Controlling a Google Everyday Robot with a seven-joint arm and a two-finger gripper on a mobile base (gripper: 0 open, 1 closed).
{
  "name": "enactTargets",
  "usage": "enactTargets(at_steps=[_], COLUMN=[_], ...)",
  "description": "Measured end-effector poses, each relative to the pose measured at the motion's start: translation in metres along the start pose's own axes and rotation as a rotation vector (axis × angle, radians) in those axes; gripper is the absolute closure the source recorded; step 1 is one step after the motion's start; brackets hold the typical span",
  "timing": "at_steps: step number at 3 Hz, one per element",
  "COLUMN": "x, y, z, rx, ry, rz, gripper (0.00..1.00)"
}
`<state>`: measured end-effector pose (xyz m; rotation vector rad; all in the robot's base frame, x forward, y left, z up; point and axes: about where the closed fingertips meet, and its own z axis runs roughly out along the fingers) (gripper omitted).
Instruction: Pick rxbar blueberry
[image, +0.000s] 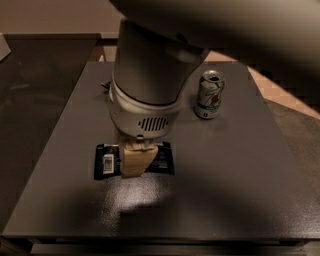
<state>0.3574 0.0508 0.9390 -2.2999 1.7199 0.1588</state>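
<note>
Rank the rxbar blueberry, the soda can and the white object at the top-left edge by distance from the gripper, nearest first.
The gripper is low over the table's near left part.
1. rxbar blueberry: right at the gripper, which covers its middle in the view.
2. soda can: upright, back and to the right.
3. white object: far left edge of the view, beyond the table.

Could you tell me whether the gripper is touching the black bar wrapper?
Cannot tell. In the camera view the gripper covers the middle of the rxbar blueberry, hiding any contact or gap.
</note>
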Motion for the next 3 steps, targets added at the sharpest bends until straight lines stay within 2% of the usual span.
enactTargets(at_steps=[1, 2, 3], x=[-0.008, -0.022, -0.023], y=[-0.014, -0.025, -0.025], z=[-0.028, -0.071, -0.073], rx=[0.037, 0.105, 0.108], ry=[-0.007, -0.021, -0.022], rz=[-0.025, -0.083, -0.086], gripper=[1.0, 1.0, 1.0])
